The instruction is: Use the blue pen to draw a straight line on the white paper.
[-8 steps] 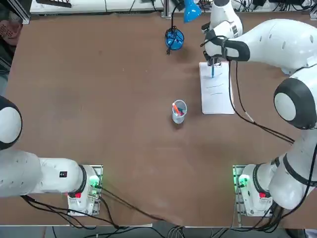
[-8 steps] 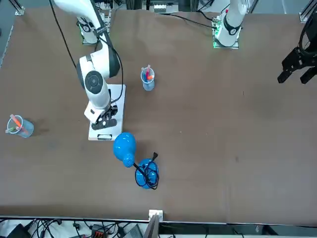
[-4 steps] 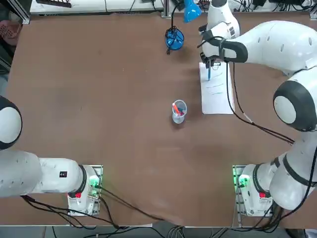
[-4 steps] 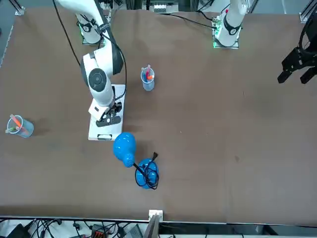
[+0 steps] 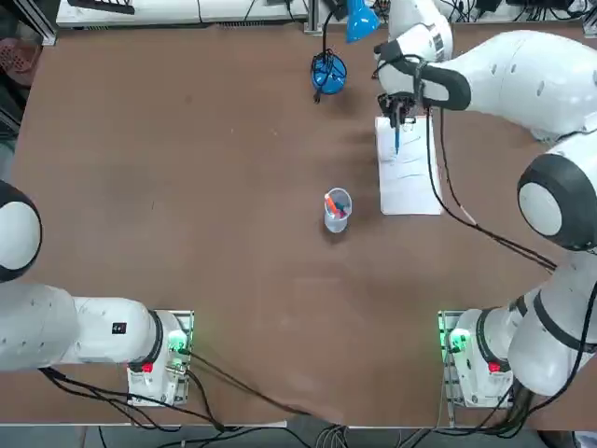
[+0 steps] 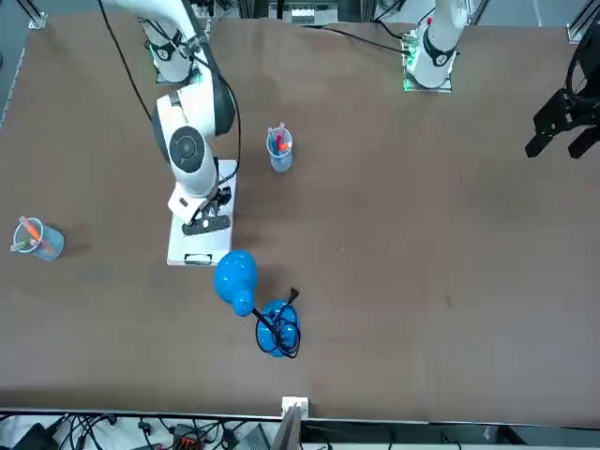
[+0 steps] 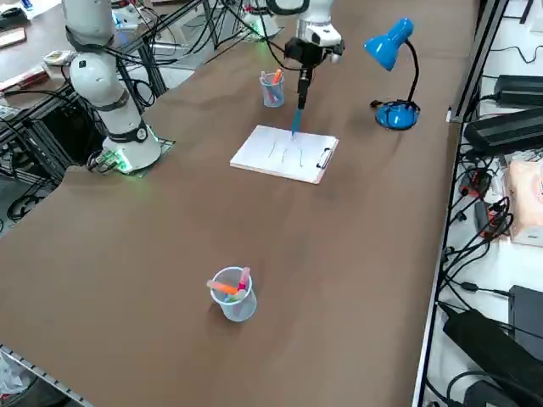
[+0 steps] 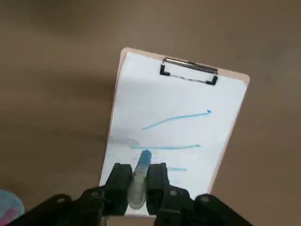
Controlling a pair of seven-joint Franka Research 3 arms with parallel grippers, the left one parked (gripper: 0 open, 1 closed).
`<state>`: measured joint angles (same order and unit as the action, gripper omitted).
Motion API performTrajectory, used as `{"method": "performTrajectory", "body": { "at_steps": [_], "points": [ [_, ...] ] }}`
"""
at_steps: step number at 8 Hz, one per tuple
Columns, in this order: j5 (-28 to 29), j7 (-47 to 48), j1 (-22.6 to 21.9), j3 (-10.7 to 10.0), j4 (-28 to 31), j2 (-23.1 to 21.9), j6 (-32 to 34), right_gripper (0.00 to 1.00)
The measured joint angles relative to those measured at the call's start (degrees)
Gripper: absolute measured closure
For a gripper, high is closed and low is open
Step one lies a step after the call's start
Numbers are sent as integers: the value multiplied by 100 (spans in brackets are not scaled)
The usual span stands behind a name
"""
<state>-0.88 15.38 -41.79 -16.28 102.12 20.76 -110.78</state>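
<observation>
The white paper (image 5: pixel 409 177) lies on a clipboard at the table's far right, its dark clip (image 8: pixel 189 73) on the far short edge, and it bears several thin blue strokes. My right gripper (image 5: pixel 398 119) hangs over the sheet near the clip end, shut on the blue pen (image 5: pixel 397 140), which points straight down. In the wrist view the fingers (image 8: pixel 158 178) squeeze the pen (image 8: pixel 139 175), and its tip sits by the left end of a blue stroke. From the right side the pen (image 7: pixel 297 114) looks lifted just off the paper (image 7: pixel 284 154).
A blue desk lamp (image 5: pixel 327 73) with a round base stands left of the clip end, close to the gripper. A clear cup of orange-red pens (image 5: pixel 337 209) stands left of the paper's near end. Another such cup (image 7: pixel 233 294) sits farther right.
The gripper with the pen shifted slightly towards the paper's left edge and away from the clip end and seems to have risen. The paper stayed put.
</observation>
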Motion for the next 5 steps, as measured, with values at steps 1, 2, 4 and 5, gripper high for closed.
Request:
{"method": "performTrajectory", "body": {
  "at_steps": [1, 2, 4, 5],
  "points": [
    [-3, -18, 9, -18, -252, -92, 392, 79],
    [-12, -109, 31, -82, -418, -209, 664, 79],
    [-24, -667, 91, -518, -520, -508, 964, 79],
    [-29, -1037, 138, -849, -527, -677, 1057, 79]
  ]
}}
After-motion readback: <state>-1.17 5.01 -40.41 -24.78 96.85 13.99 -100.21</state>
